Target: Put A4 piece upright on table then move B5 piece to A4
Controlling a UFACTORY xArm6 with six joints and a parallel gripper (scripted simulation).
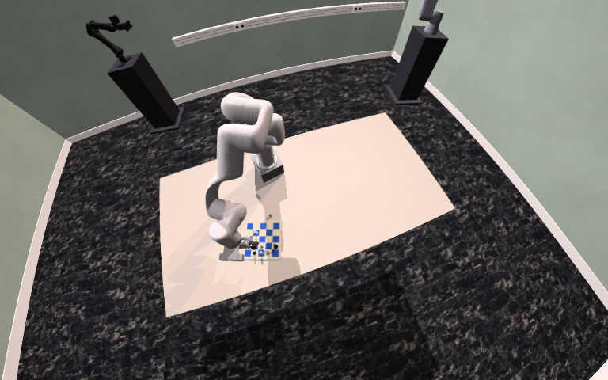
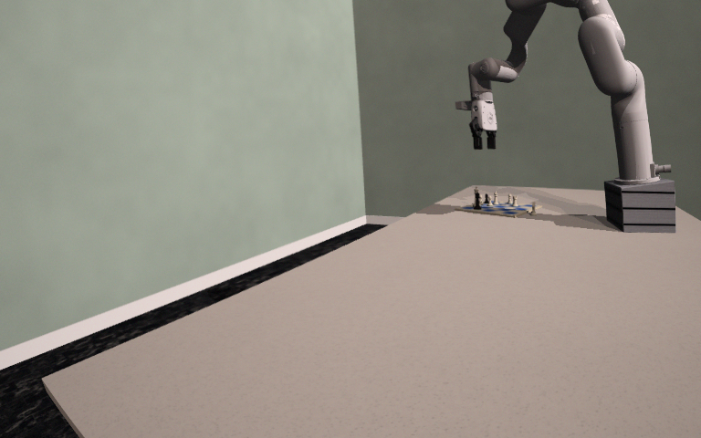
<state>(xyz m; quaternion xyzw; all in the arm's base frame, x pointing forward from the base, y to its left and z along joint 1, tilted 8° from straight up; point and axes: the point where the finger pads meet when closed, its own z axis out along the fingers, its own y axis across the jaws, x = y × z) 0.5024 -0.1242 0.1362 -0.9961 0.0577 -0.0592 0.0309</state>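
Beige table (image 2: 361,330), board (image 2: 498,209) with upright pieces (image 2: 495,198), open gripper (image 2: 484,140) above.

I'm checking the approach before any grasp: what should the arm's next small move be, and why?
Probably lower straight toward the board. The end effector hangs open and empty high above the pieces, and nothing is gripped yet.

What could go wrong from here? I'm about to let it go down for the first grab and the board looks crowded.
The hand hangs open and empty high above the chessboard, near its edge. The pieces stand close together there, so wide-open fingers coming down may tip a neighbour. The squares' labels are too small to read in either view, so I cannot confirm it is over A4. One piece already stands by the board's edge; setting another beside it may knock it.
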